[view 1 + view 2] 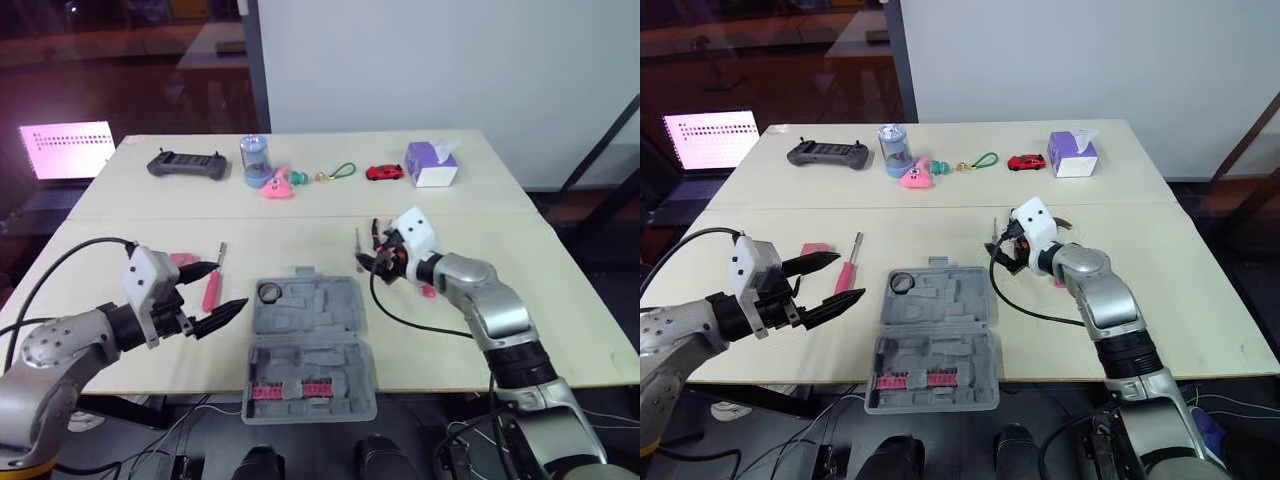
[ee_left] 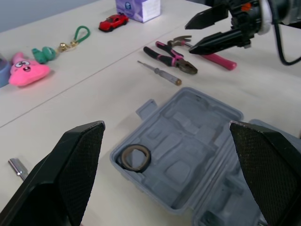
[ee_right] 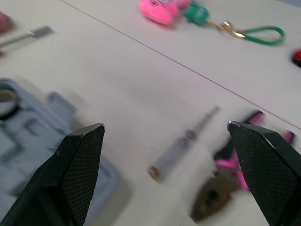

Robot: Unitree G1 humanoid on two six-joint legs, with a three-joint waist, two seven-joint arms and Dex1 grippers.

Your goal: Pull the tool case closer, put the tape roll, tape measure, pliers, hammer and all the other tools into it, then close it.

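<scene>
Tool case [image 1: 310, 352] open, tape roll [image 1: 270, 292] inside, pliers [image 2: 175, 60] partly behind right gripper [image 2: 189, 36]

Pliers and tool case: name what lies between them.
A slim screwdriver lies between the pliers and the tool case, apart from both, in the left wrist view.

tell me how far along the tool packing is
Done: the tool case lies open near the table's front edge, with the tape roll in one compartment. In hand: nothing; the left gripper and right gripper are both open, the right one near the pliers. Left: pliers, slim screwdriver and hammer lie right of the case, a pink-handled screwdriver lies left of it, and the lid needs closing.
</scene>
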